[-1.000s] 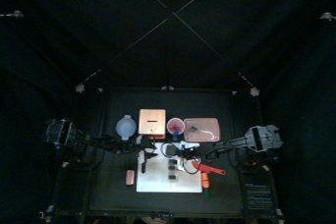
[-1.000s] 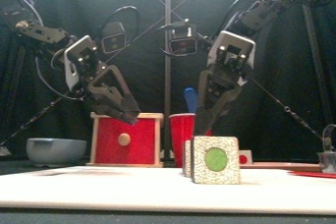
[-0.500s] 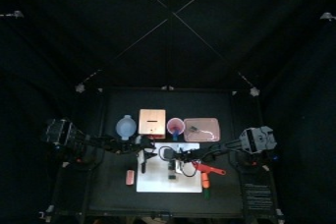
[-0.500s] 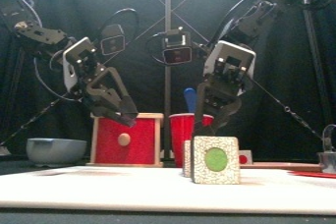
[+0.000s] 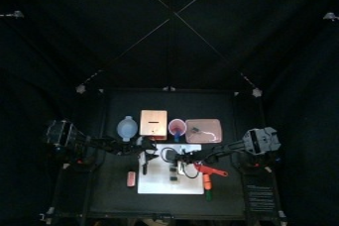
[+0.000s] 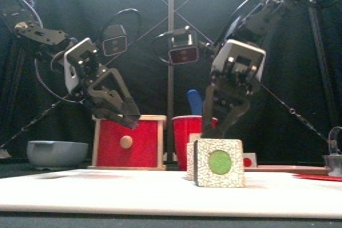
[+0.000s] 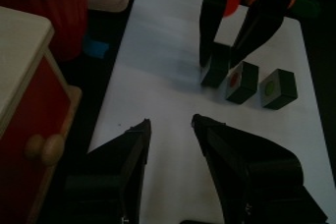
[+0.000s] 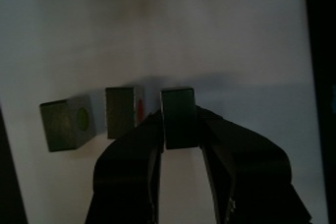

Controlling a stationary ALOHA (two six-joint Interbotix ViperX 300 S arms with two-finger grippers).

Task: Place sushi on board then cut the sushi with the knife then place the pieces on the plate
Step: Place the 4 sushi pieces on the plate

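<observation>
Hovering over the white cutting board (image 5: 172,182), the right end effector (image 6: 221,127) is being closed. Its jaws are parted narrowly and lined up on either side of the end piece (image 8: 178,117) of the sushi, and the tips are down at that piece's sides, gripping it. The middle piece (image 8: 125,110) is set just beside the end one, close to one jaw, and the third piece (image 8: 66,122) is laid a little apart. These two are stood on the board. The red knife (image 5: 212,169) is laid at the board's right edge, near the right arm.

The left end effector (image 7: 171,120) is released, with its jaws spread wide. It is raised over the board's left part and kept well apart from the sushi.

Behind the board, a row is formed across the worktop (image 5: 113,202): the blue-grey bowl (image 5: 126,127), the wooden box (image 5: 153,123) with its red drawer front, the red cup (image 5: 176,126) with the blue knife (image 6: 191,100) stood in it, and the pink tray (image 5: 203,128). A small orange-red toy (image 5: 129,178) is laid on the worktop just left of the board.
</observation>
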